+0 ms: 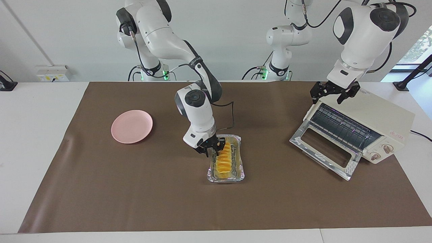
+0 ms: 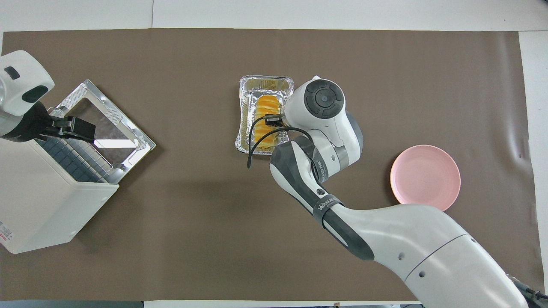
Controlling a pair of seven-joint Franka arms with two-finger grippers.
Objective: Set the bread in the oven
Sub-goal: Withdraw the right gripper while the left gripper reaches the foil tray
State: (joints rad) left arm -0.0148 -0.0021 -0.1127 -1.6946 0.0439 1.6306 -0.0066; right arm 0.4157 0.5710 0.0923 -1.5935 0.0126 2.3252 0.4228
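While the right pincer sits down in the foil tray, its fingers straddle the end of the bread nearer the robots; they're opening, not clenched on it. Bread lies in the tray, mid-desk, on the brown mat. Step in hand: letting go of the loaf. Next move calls for pulling the empty pincer clear of the tray, leaving the bread there. Oven stands there, door already dropped open. Left pincer hovers released over the oven's top edge, waiting. Pink plate not involved.
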